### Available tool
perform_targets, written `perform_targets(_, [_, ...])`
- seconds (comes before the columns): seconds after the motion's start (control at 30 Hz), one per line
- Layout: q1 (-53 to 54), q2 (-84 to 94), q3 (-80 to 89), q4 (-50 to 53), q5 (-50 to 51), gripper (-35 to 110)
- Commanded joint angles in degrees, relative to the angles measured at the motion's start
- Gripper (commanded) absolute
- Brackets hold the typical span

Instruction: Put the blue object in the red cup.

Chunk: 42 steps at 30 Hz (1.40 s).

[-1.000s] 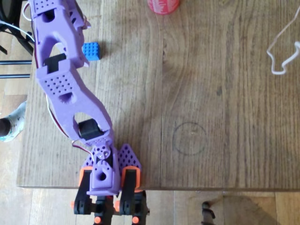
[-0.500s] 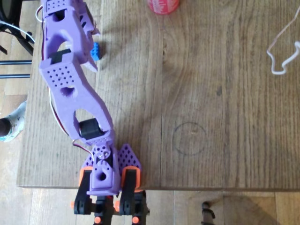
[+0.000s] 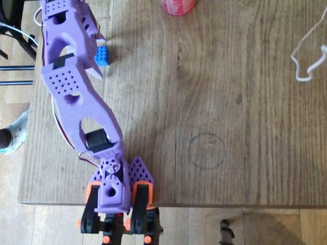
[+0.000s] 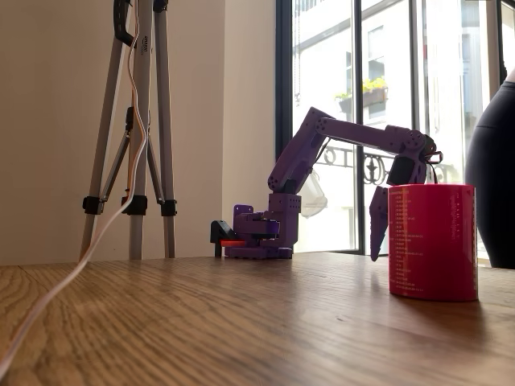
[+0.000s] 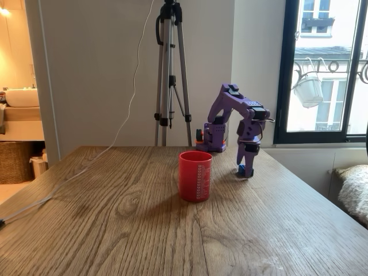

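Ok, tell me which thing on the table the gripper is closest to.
The blue object: the gripper is right at it near the table's edge, while the red cup stands well apart.

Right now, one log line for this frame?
phase: reach | gripper: jaws down at blue object, closure unclear | blue object: on table | red cup: upright, apart

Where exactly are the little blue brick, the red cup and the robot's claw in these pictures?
blue block (image 3: 102, 55): overhead view, on its studded top.
red cup (image 5: 195, 176): fixed view, on its side wall.
gripper (image 5: 246, 167): fixed view, between its fingertips, just above the block.
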Motion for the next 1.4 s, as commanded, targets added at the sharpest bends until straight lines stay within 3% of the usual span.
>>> perform_targets(0.0, [-1.67,1.85,-3.69,-0.53,0.35,42])
perform_targets(0.3, [-1.49,0.26,-3.78,-2.2,-0.88,28])
perform_targets(0.47, [-0.35,0.0,-3.6,-2.99,-1.14,28])
perform_targets(0.6, [-0.18,0.0,-3.78,-4.48,-5.01,1])
perform_targets(1.0, [2.37,6.77,-3.87,-5.1,-0.09,1])
perform_targets(1.23, [4.75,27.6,-3.87,-9.32,-8.26,1])
perform_targets(1.37, [9.32,37.27,-3.96,-17.67,-15.82,1])
